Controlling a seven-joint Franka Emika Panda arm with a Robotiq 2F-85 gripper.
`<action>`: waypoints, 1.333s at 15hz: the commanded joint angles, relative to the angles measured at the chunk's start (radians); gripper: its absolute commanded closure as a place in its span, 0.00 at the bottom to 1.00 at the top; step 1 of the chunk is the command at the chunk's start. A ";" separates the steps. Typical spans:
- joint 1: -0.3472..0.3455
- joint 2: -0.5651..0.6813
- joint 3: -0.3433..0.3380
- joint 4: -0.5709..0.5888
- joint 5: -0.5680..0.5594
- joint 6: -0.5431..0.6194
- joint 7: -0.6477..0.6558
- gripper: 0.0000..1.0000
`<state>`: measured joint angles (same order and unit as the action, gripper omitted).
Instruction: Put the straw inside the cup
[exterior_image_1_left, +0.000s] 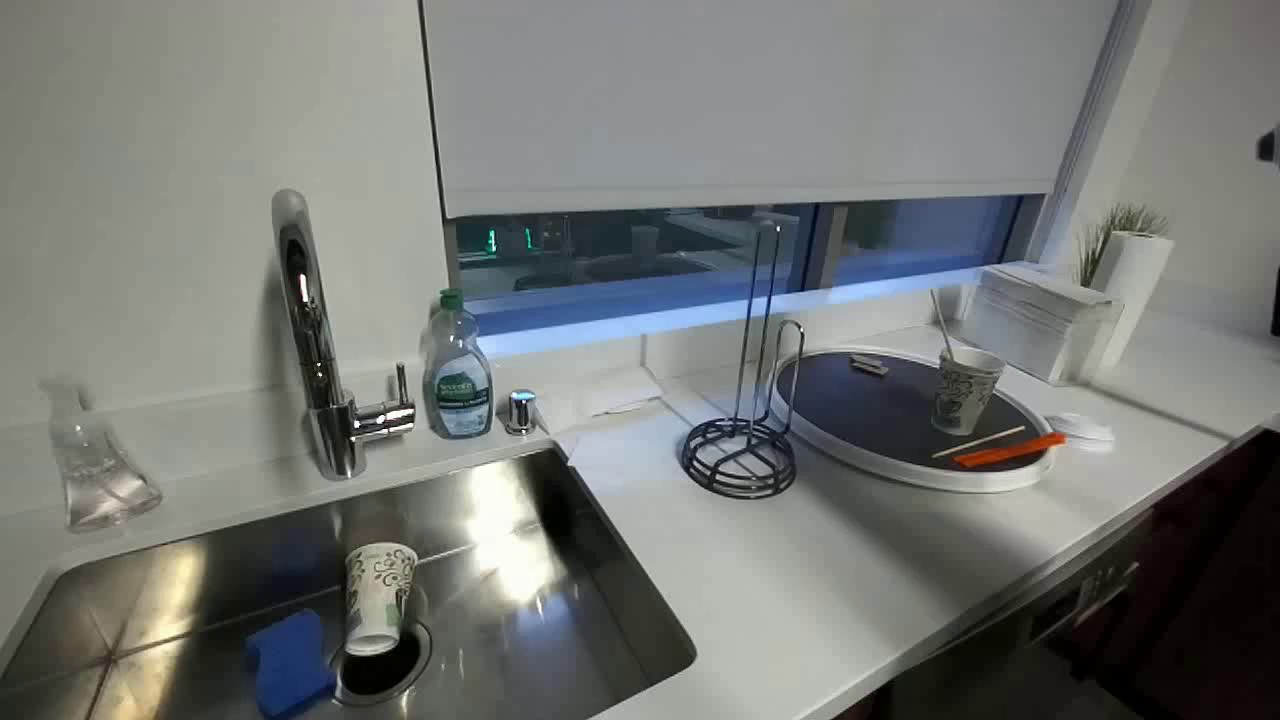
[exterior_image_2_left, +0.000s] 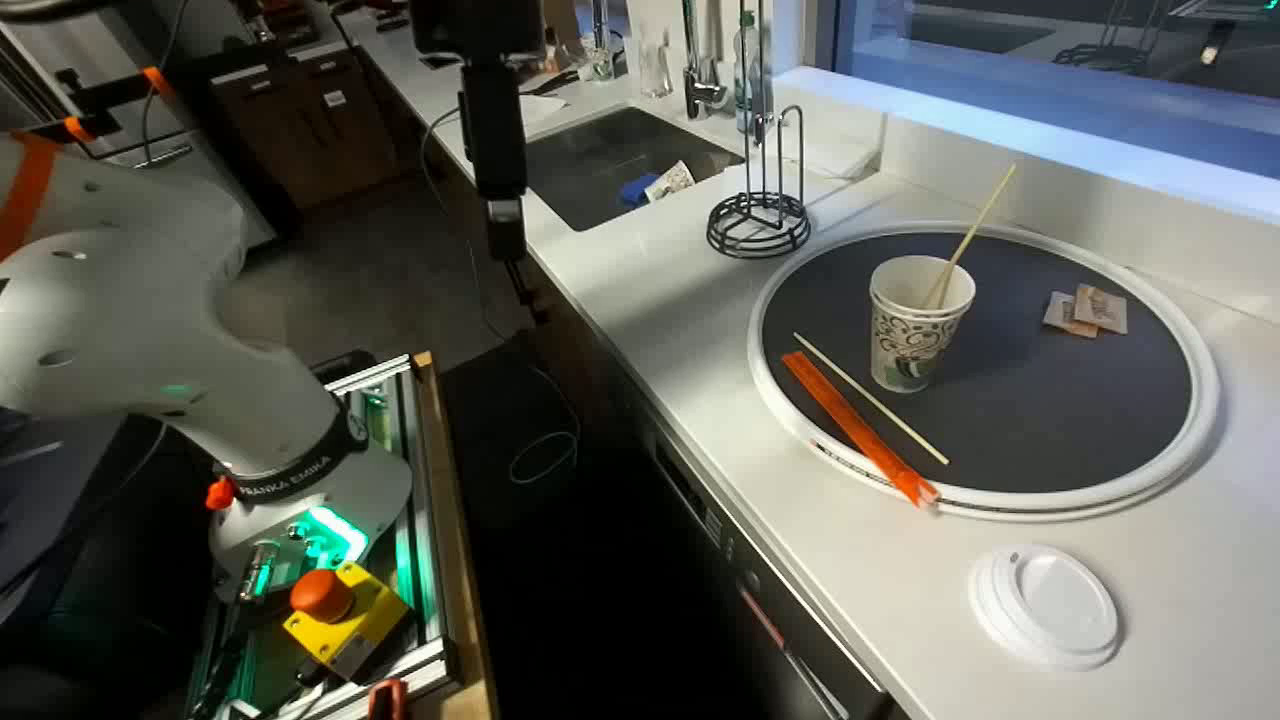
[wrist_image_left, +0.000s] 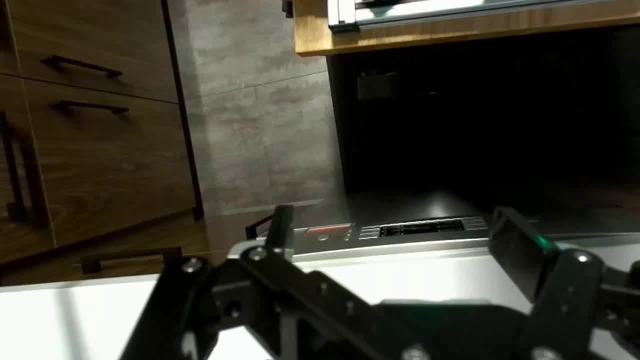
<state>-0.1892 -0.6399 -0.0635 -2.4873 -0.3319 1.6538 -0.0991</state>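
The cup (exterior_image_2_left: 912, 345) stands upright on the dark round tray (exterior_image_2_left: 1080, 425), with a pale straw (exterior_image_2_left: 976, 226) inside it, tilted so that its top pokes well above the rim; both exterior views show me that. A second straw (exterior_image_2_left: 870, 398), much like it, lies flat on the tray just beside the cup, next to an orange strip (exterior_image_2_left: 858, 428) whose end runs over the tray's white rim. On the opposite side of the cup two small brown packets (exterior_image_2_left: 1101, 309) overlap, and a white lid (exterior_image_2_left: 1055, 605) sits on the table (exterior_image_1_left: 760, 580) near the tray. The robot's white arm (exterior_image_2_left: 180, 340) is well apart from all this, its fingers (wrist_image_left: 520, 255) pointing down near the table's edge; in the wrist view they are spread wide, with nothing held between them. Past the wire stand (exterior_image_2_left: 758, 222), another patterned cup (exterior_image_1_left: 380, 595) lies on its side in the sink (exterior_image_1_left: 530, 640), with a blue sponge (exterior_image_1_left: 290, 660) just beside it.
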 joint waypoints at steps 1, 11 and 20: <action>0.028 0.000 -0.022 0.002 -0.011 -0.007 0.012 0.00; -0.057 0.115 -0.080 0.049 -0.004 0.034 0.200 0.00; -0.145 0.354 -0.206 0.131 0.110 0.440 0.420 0.00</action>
<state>-0.3176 -0.3711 -0.2554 -2.4049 -0.2823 1.9851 0.2558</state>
